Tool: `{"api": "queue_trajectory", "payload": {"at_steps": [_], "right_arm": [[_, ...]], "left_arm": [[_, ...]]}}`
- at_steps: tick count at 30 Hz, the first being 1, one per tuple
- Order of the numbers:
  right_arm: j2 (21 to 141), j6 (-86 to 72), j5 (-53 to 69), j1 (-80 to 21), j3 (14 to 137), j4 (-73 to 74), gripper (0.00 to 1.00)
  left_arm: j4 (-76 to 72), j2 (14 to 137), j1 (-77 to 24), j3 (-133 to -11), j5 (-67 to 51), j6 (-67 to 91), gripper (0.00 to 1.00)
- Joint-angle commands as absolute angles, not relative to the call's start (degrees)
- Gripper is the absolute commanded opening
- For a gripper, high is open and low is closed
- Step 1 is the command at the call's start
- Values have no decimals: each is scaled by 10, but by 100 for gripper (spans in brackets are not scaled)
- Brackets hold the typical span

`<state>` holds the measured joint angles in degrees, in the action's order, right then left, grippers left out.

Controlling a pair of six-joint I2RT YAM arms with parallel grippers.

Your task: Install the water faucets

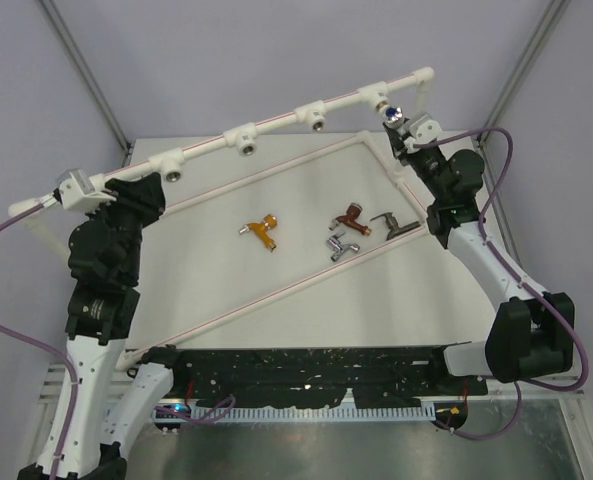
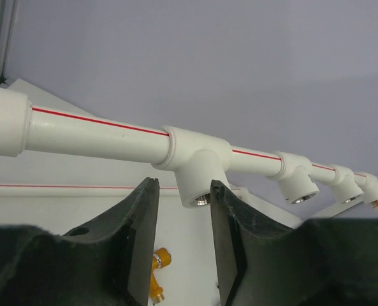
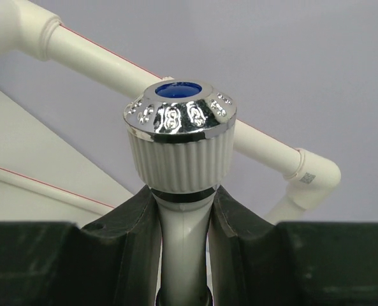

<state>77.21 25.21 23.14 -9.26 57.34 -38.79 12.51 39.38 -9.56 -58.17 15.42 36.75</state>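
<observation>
My right gripper (image 1: 406, 138) (image 3: 181, 197) is shut on the white faucet (image 3: 179, 137), a ribbed knob with a chrome cap and blue centre. I hold it up by the rightmost tee socket (image 1: 378, 99) of the white pipe frame (image 1: 276, 122). My left gripper (image 1: 148, 188) (image 2: 182, 191) is open and empty, just below the second tee socket from the left, touching nothing. On the table lie the orange-gold faucet (image 1: 264, 230) (image 2: 158, 274), the copper-brown faucet (image 1: 352, 215), the chrome faucet (image 1: 341, 245) and the dark bronze-grey faucet (image 1: 386, 220).
The raised top pipe carries several more tee sockets (image 1: 246, 140) (image 1: 316, 115) with metal-ringed holes. Lower frame pipes (image 1: 276, 295) cross the table diagonally around the loose faucets. A black rail (image 1: 296, 365) runs along the near edge between the arm bases.
</observation>
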Motion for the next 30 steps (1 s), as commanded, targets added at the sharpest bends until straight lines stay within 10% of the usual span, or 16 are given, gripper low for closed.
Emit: {"api": "queue_trajectory", "payload": {"at_steps": [1, 11, 30], "right_arm": [[763, 117, 227, -99, 615, -395, 5], [772, -100, 179, -98, 592, -432, 5], [787, -314, 71, -122, 578, -433, 6]], "left_arm": [[97, 381, -105, -580, 162, 304, 45], [135, 374, -122, -611, 157, 236, 72], [341, 460, -138, -749, 120, 175, 79]]}}
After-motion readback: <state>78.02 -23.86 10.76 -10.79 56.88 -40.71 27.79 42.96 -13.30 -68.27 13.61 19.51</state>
